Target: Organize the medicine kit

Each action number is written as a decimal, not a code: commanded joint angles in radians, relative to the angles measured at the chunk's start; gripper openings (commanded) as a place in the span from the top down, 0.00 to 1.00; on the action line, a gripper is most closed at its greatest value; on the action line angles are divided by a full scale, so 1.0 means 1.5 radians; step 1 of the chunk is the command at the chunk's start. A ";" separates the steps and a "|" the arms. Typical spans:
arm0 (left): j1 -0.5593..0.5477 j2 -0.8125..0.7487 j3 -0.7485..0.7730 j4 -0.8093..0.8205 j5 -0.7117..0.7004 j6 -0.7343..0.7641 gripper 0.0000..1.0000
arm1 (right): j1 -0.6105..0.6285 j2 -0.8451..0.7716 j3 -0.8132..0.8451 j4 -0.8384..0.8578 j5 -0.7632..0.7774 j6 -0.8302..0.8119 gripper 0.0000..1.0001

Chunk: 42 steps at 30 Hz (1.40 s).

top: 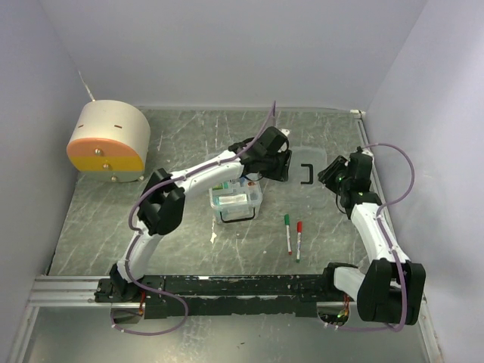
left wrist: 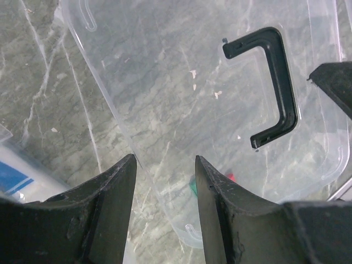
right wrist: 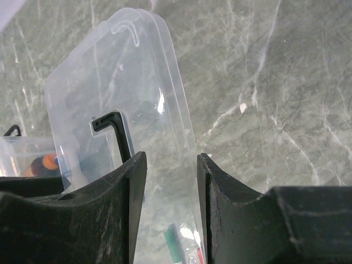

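The medicine kit (top: 237, 203), a small clear box with packets inside, stands open mid-table; a corner of it also shows in the right wrist view (right wrist: 27, 157). Its clear lid (left wrist: 181, 82) with the black handle (top: 306, 174) lies apart to the right, between the two grippers. My left gripper (left wrist: 165, 165) is open, and the lid's left edge runs through the gap between its fingers. My right gripper (right wrist: 171, 159) is open too. The lid (right wrist: 110, 99) has its rim between those fingers, close to the right one. The handle (right wrist: 113, 132) shows just beyond the left finger.
A green marker (top: 288, 231) and a red marker (top: 299, 238) lie in front of the lid, their caps visible through it (left wrist: 193, 186). A round beige-and-orange drum (top: 108, 140) stands at the far left. Walls close in the table on three sides.
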 commanded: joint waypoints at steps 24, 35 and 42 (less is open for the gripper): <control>-0.041 -0.344 -0.279 0.097 -0.092 -0.031 0.48 | 0.181 -0.027 0.076 0.020 -0.128 0.166 0.60; -0.041 -0.470 -0.398 0.057 -0.173 -0.040 0.48 | 0.346 0.055 0.073 0.158 -0.070 0.230 0.60; -0.034 -0.510 -0.445 0.032 -0.232 -0.043 0.47 | 0.421 0.135 0.112 0.190 -0.022 0.220 0.61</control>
